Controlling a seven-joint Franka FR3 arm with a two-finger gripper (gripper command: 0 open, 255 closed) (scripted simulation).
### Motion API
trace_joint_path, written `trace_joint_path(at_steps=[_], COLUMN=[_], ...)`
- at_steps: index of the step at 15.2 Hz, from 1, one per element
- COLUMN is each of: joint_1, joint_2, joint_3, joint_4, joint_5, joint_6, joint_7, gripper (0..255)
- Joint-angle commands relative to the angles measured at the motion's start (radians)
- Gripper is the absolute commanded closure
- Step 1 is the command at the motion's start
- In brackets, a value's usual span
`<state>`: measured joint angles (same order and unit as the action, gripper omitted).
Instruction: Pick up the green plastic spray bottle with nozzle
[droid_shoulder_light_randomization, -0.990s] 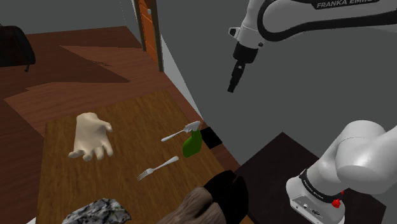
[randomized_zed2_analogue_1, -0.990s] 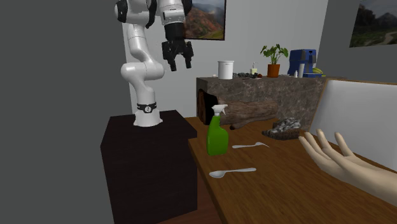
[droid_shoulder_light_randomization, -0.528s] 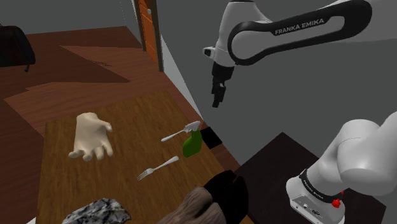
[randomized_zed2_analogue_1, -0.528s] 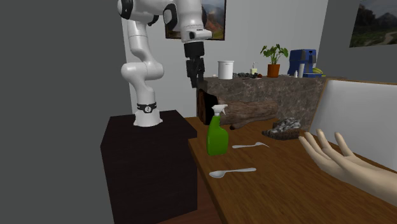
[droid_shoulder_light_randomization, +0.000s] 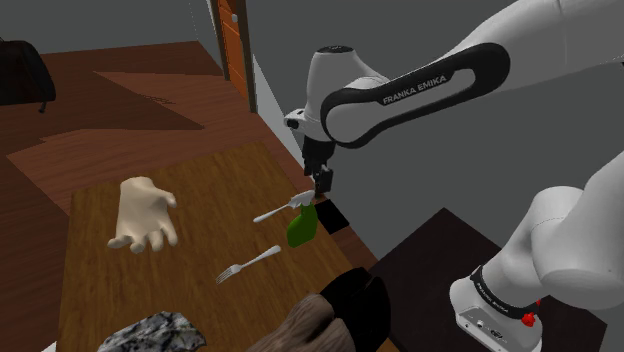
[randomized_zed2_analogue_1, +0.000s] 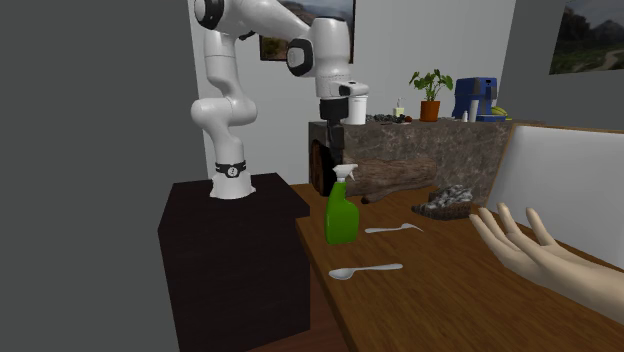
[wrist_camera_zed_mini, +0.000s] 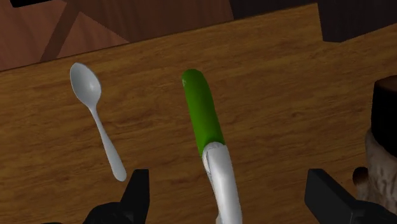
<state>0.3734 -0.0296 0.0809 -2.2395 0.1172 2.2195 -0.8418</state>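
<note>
Bottle: green, upright on the table, centre of the shoulder view.
Gripper: directly above the bottle's nozzle.
Jaws: spread wide, touching nothing.

grey wall, wood floor

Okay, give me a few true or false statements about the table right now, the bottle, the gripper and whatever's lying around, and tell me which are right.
1. The green spray bottle stands upright on the wooden table. True.
2. The gripper is shut on the bottle. False: it hangs just above the nozzle with its fingers apart, touching nothing.
3. A spoon lies flat on the table beside the bottle. True.
4. The pale hand model lies between the spoon and the bottle. False: it lies apart from both, farther across the table.
</note>
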Motion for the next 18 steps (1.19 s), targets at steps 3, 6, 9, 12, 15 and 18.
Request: trace_joint_path(at_steps=[3, 6, 9, 12, 15, 18], joint_1=[0.006, 0.007, 0.007, 0.008, 0.008, 0.008], joint_2=[0.036, 0.06, 0.073, 0.072, 0.072, 0.072], joint_3=[0.006, 0.006, 0.007, 0.007, 0.007, 0.007], joint_4=[-0.019, -0.035, -0.042, -0.044, -0.044, -0.044], joint_5=[-0.001, 0.001, 0.001, 0.001, 0.001, 0.001], joint_6=[0.054, 0.093, 0.114, 0.115, 0.115, 0.115], joint_7=[-0.017, -0.021, -0.022, -0.021, -0.021, -0.021], gripper=[0, 0, 0, 255, 255, 255])
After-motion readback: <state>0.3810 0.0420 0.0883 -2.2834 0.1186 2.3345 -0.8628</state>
